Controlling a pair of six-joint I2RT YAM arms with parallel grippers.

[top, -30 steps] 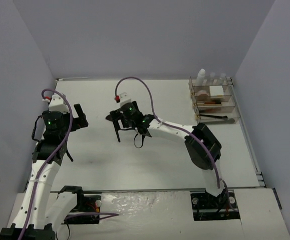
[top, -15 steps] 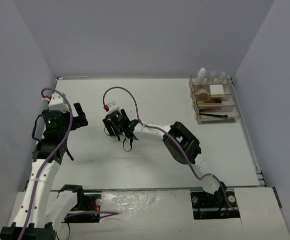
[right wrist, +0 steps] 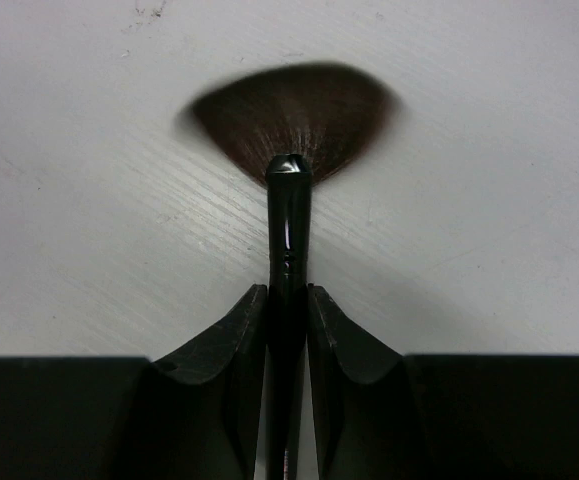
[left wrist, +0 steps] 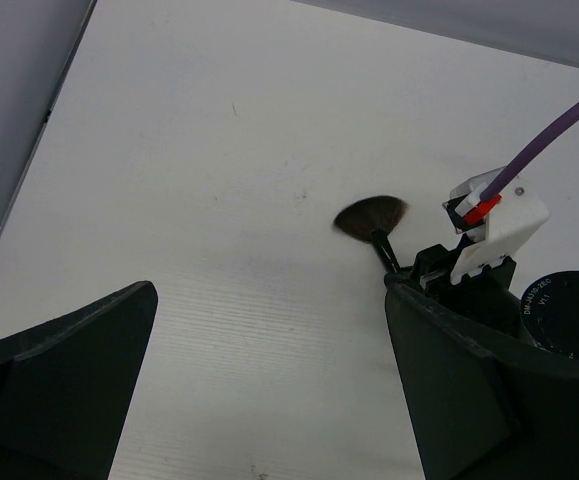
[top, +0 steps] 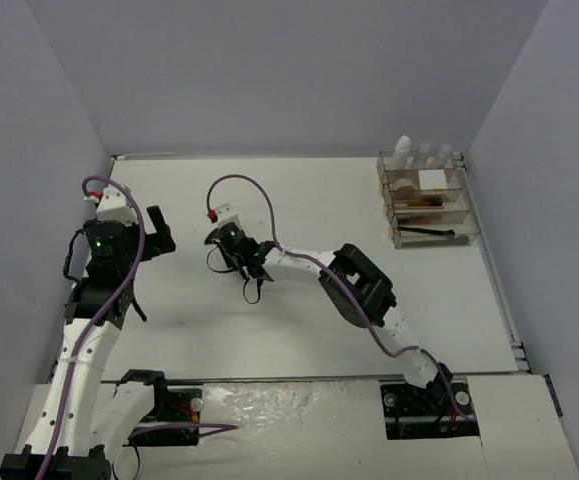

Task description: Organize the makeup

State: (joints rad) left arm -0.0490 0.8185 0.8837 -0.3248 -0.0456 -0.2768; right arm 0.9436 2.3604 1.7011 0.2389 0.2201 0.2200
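A black fan brush lies on the white table, its brown bristles spread away from me. My right gripper is shut on the brush's thin black handle, both fingers pressed against it. In the top view this gripper reaches a little left of centre. The left wrist view shows the same brush just ahead of the right gripper. My left gripper hangs open and empty above bare table, at the left in the top view. White-capped bottles stand at the back of the organizer.
The clear tiered organizer sits at the far right against the wall, with brownish items in its trays and a dark brush in the front tier. Grey walls close in the table on three sides.
My right arm swung left and came down over the fan brush. Its jaws went from wide open to shut on the handle. The left arm has stayed still.
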